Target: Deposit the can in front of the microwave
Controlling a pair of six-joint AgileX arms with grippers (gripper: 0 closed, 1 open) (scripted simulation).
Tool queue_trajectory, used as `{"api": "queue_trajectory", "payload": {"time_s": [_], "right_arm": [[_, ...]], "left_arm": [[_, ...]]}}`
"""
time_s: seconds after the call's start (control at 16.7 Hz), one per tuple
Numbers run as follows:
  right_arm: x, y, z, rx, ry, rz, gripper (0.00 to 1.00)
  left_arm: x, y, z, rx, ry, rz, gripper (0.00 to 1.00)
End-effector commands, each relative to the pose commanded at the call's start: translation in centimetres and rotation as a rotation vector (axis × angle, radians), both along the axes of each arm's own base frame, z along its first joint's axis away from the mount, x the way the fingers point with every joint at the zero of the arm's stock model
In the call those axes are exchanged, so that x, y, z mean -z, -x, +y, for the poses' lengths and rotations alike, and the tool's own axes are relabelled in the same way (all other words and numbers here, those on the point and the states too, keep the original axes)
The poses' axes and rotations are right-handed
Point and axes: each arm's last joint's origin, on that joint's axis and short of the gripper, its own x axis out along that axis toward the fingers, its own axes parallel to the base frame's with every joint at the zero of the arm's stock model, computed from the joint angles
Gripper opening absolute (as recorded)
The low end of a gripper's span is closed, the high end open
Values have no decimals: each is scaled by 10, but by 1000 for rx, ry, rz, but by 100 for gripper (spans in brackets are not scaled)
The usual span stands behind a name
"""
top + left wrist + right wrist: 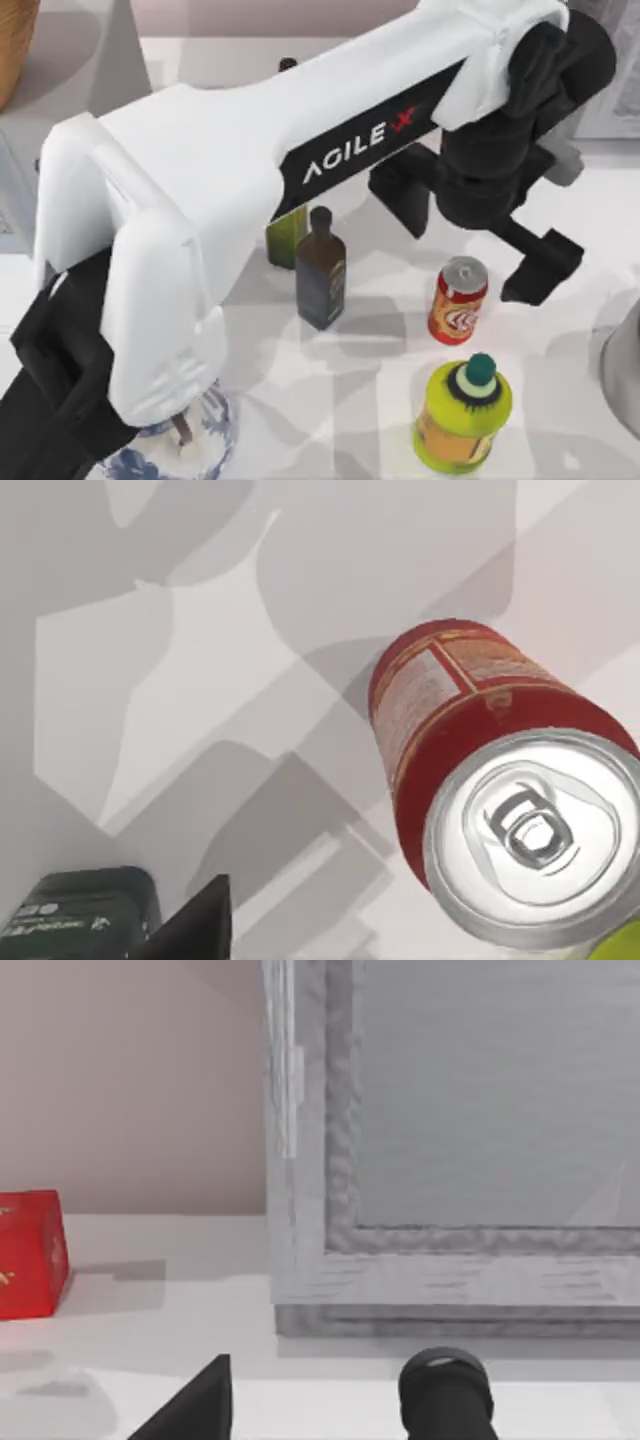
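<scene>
Two black fingers of the left gripper (470, 235) hang spread wide apart above the white table (560, 330), holding nothing, with the small red drink can with its silver top (458, 300) standing upright just below and between them. From the left wrist camera the can (500, 810) sits close under the open jaws, untouched. A dark glass bottle with a black cap (321, 268) stands left of the can, and a yellow-green jar with a teal cap (462, 412) stands nearer the front edge. The right wrist camera faces a large light grey boxy microwave (450, 1160) beside a red cube box (30, 1252); whether the right gripper is open, I cannot tell.
</scene>
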Motion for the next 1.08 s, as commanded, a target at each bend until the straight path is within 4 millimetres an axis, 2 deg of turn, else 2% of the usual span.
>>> {"api": "queue_trajectory", "payload": {"time_s": [0.42, 0.54, 0.84, 1.08], "right_arm": [[0, 0, 0, 0, 0, 0, 100], [0, 0, 0, 0, 0, 0, 100], [0, 0, 0, 0, 0, 0, 100], [0, 0, 0, 0, 0, 0, 100]], "left_arm": [[2, -1, -1, 0, -2, 1, 100], [12, -1, -3, 4, -4, 1, 100], [56, -3, -6, 4, -2, 0, 100], [61, -3, -6, 3, -3, 1, 100]]}}
